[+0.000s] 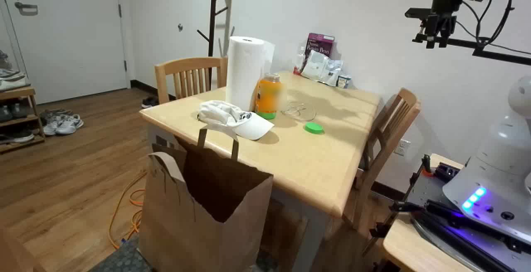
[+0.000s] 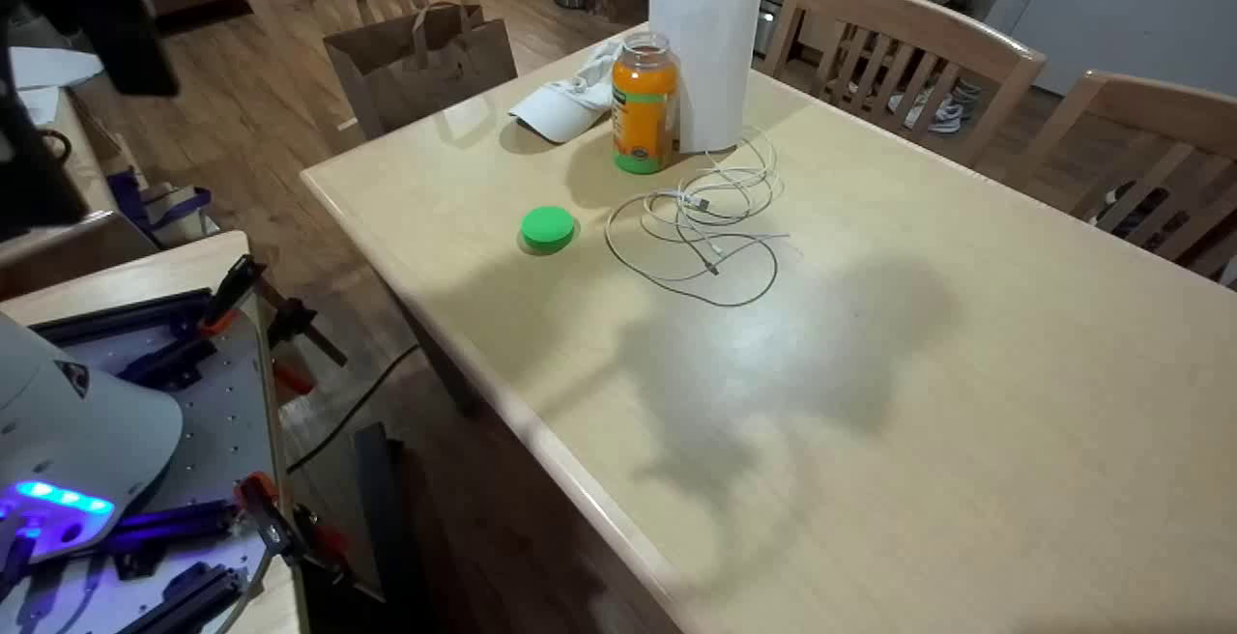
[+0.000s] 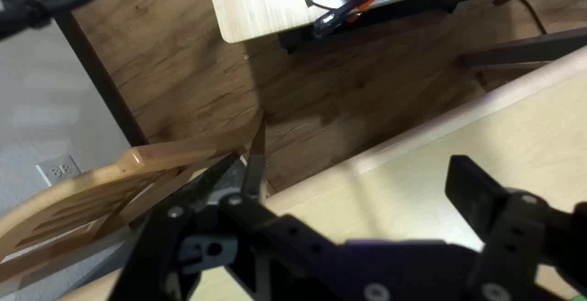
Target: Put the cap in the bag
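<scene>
End effector (image 3: 355,172) spread wide, empty, paper bag (image 1: 186,218) open, dark inside, cap (image 1: 236,120) on table (image 1: 311,160), jar (image 2: 645,107) open

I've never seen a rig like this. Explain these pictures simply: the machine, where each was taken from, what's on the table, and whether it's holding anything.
The machine is a white robot arm ending in a black claw. Two pictures come from cameras standing apart from it; the third comes from a camera riding at the arm's end, looking past the claw. The claw is open, with nothing in its grasp. On the table are a whitish cap, a paper-towel roll, an orange jar, a green disc, cables, a cereal box and pouches. A brown paper bag stands open beside the table.
</scene>
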### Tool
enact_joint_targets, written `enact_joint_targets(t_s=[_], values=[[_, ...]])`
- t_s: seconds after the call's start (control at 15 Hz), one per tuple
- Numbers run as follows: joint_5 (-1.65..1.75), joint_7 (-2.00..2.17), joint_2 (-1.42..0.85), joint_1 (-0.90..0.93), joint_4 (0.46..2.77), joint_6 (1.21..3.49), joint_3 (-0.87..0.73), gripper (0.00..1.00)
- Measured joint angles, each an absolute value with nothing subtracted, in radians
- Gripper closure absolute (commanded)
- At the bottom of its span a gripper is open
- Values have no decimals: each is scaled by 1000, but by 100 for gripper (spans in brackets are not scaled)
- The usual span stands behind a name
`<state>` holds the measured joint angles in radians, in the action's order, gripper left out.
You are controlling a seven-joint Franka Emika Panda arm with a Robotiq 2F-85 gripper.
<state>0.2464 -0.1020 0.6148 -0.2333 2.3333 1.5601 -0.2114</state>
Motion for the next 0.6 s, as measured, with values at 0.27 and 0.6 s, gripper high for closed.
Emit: enact_joint_targets(t_s=[0.27, 0.6], values=[[246, -102, 615, -233, 2333, 1560, -211, 0], [246, -144, 613, -206, 2342, 1654, -225, 0]])
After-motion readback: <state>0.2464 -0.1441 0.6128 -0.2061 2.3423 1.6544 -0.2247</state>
